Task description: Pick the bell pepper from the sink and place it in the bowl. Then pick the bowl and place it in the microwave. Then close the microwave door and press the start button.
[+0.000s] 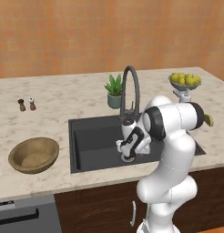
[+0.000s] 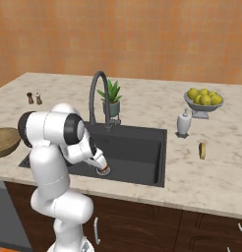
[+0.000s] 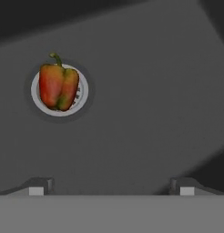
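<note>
While our arm is reaching down into the sink, the tool is hanging spread wide over the basin floor, pinching nothing.

We are seeing, in the hand view, the bell pepper lying on the round drain, up and to the left of the tool's two fingertips and apart from them. We are finding the wooden bowl sitting on the worktop to the left of the sink, holding nothing. The arched faucet is rising behind the basin, with a small potted plant just beside it. A dish of yellow fruit is standing well to the right, and two little shakers are standing far left.
</note>
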